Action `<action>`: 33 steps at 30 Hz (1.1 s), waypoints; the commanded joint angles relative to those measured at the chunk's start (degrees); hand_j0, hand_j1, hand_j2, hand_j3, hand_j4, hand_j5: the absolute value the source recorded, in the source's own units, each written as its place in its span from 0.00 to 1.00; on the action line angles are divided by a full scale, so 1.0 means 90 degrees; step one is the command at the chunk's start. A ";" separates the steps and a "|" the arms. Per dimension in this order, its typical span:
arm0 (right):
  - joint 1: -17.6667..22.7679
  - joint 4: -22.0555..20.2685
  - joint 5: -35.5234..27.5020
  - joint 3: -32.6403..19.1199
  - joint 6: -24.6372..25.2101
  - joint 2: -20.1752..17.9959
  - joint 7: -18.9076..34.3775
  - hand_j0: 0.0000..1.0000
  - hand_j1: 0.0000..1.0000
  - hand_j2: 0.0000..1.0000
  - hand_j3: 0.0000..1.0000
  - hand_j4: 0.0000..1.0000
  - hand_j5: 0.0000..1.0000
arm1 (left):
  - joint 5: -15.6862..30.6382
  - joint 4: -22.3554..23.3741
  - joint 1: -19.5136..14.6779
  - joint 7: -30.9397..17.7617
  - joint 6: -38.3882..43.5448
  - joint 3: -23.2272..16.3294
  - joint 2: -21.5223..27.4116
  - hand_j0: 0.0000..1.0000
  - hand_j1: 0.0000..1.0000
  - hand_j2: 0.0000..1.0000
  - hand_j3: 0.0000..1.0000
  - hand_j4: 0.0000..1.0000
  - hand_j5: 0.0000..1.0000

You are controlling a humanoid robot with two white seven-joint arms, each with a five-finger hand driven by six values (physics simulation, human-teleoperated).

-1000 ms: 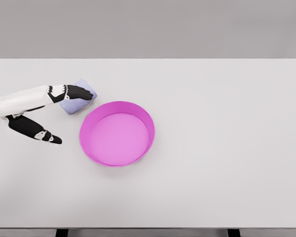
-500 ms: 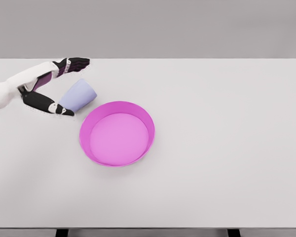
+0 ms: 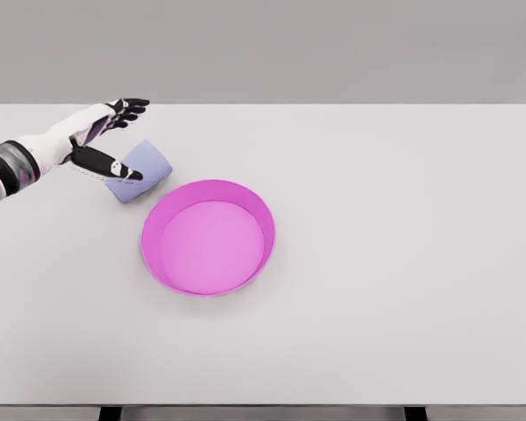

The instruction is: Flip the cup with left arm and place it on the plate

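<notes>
A pale lavender cup lies tilted on its side on the white table, just up and left of the magenta plate. My left hand reaches in from the left edge and hovers over the cup's upper left side. Its fingers are spread beyond the cup and the thumb lies across the cup's near side. The hand is open and not closed around the cup. The plate holds nothing. My right arm does not show.
The white table stretches wide to the right and front of the plate. Its front edge runs along the bottom of the view, with grey wall behind the back edge.
My left hand has lifted off the cup's top and turned, with fingers now past its far side and the thumb drawn in over its near side. The cup barely shifted.
</notes>
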 commanded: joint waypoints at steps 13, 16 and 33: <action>0.0000 0.0001 0.0002 0.0000 0.0000 -0.0002 0.0001 1.00 1.00 1.00 1.00 1.00 1.00 | -0.0066 0.0708 -0.0146 -0.0199 0.0414 0.0004 -0.0561 1.00 1.00 1.00 1.00 1.00 1.00; 0.0000 0.0001 0.0002 0.0000 0.0000 -0.0002 0.0001 1.00 1.00 1.00 1.00 1.00 1.00 | -0.0066 0.0698 -0.0156 -0.0189 0.0414 0.0004 -0.0561 1.00 1.00 1.00 1.00 1.00 1.00; 0.0000 0.0001 -0.0008 0.0000 0.0000 -0.0002 0.0001 1.00 1.00 1.00 1.00 1.00 1.00 | -0.1082 0.0678 -0.0117 -0.0140 0.0395 -0.0016 -0.0757 1.00 1.00 1.00 1.00 1.00 1.00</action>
